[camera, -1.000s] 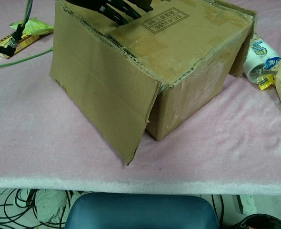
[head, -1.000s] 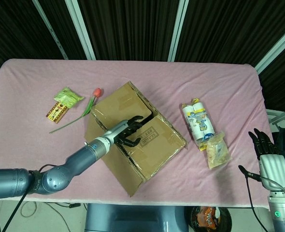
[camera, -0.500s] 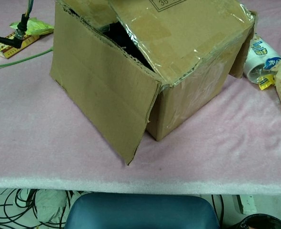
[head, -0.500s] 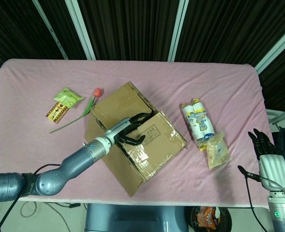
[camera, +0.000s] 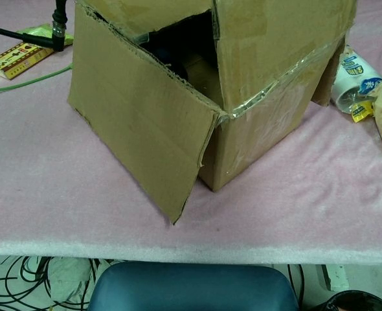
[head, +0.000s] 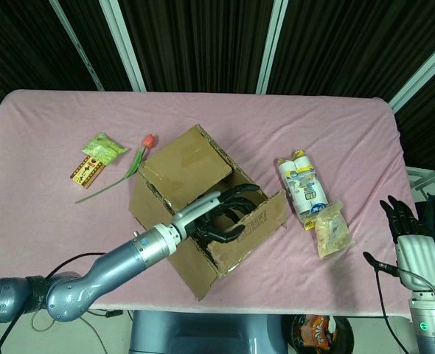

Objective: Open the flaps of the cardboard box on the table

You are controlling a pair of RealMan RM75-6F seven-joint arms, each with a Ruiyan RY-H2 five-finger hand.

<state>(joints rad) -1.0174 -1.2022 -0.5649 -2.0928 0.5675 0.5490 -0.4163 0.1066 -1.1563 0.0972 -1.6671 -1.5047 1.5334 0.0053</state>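
A pink cloth-covered table [head: 335, 133] carries a brown cardboard box [head: 181, 173] just left of its middle, set cornerwise to the table edges. One top flap [head: 251, 225] stands raised nearly on edge along the box's right side, and the dark inside shows beneath it; in the chest view the same flap rises above the taped front corner. The left hand [head: 221, 214], black-fingered on a silver-grey arm, reaches into the opening, its fingers curved under and against that raised flap. The right hand [head: 405, 225] hovers off the table's right edge, fingers spread, holding nothing. Right of the box lie a white-and-blue wrapped pack [head: 302, 184] and a clear bag of pale snacks [head: 330, 230]; to its left, a red tulip [head: 129, 166], a green packet [head: 104, 147] and a small yellow-and-red carton [head: 86, 171].
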